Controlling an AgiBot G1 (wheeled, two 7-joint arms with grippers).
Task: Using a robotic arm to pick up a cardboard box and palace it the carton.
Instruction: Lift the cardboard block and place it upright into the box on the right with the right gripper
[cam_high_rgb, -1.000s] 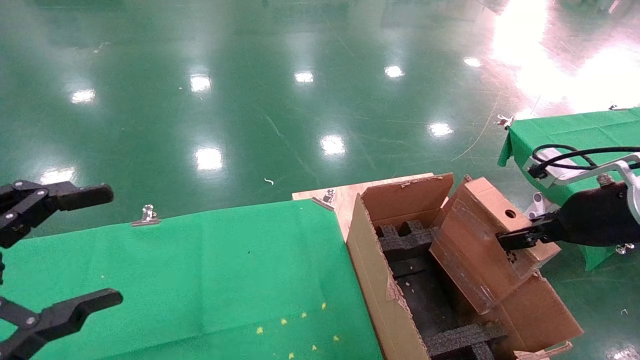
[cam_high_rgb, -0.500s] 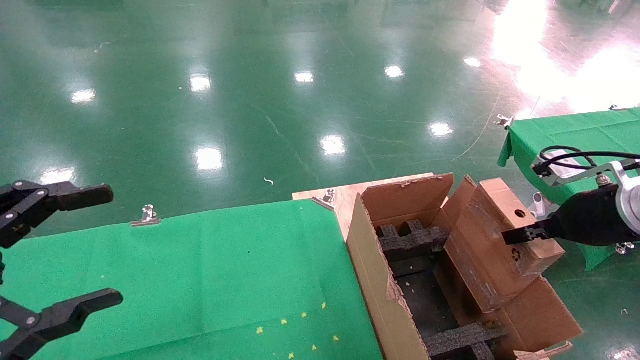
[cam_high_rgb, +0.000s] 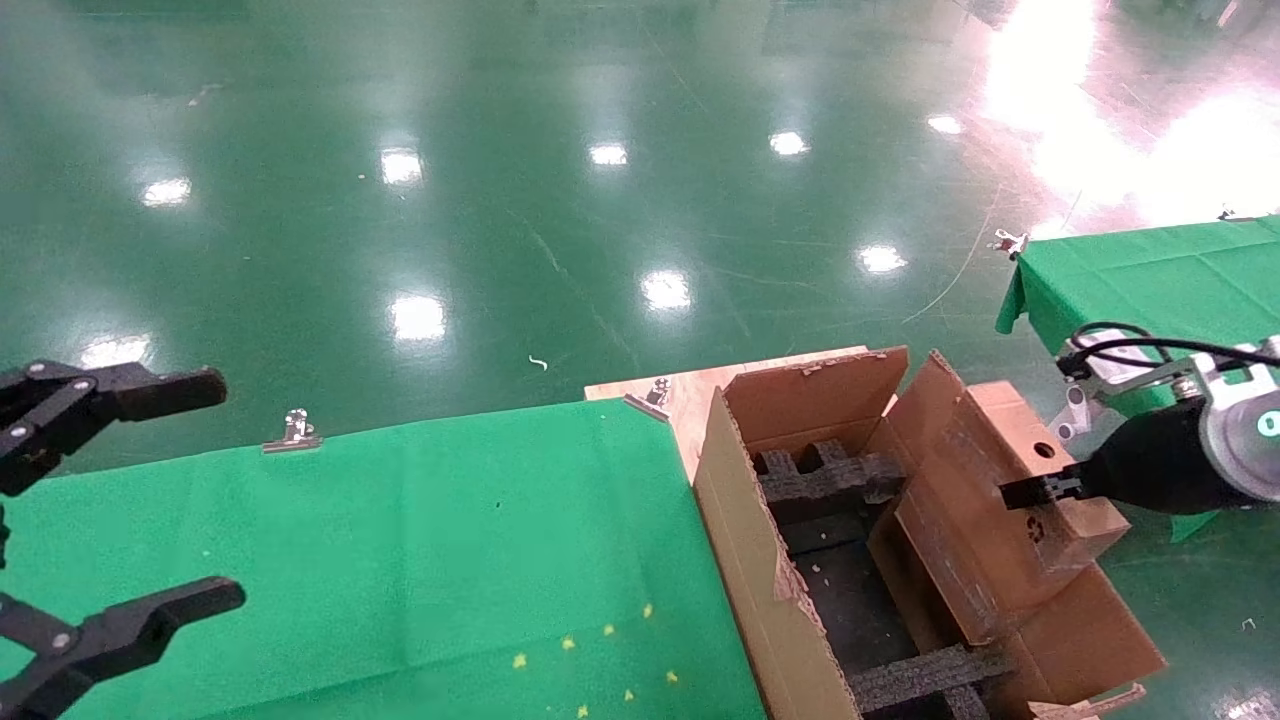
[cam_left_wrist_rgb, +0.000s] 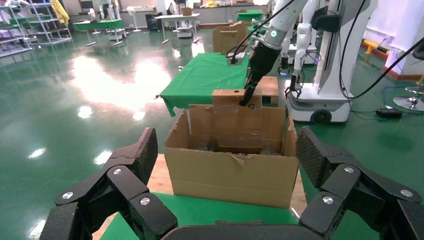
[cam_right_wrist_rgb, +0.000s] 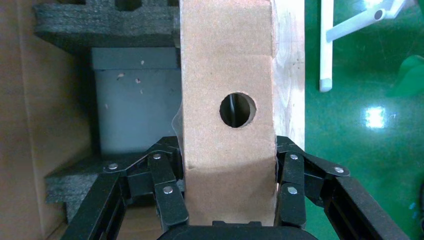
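Right gripper (cam_high_rgb: 1020, 492): fingers (cam_right_wrist_rgb: 167, 192) clamped on both sides of the cardboard box (cam_high_rgb: 990, 500), which stands tilted in the right side of the carton (cam_high_rgb: 745, 560), its round hole uppermost. Carton: flaps open, black foam inserts (cam_high_rgb: 820, 478) inside, set at the right end of the green-covered surface (cam_high_rgb: 400, 540). Left gripper (cam_high_rgb: 150, 500): fingers spread wide apart, holding nothing, above the surface's left edge.

My head camera looks down on the carton (cam_high_rgb: 760, 560) at 4 o'clock; both my wrist cameras share it, the right closest.
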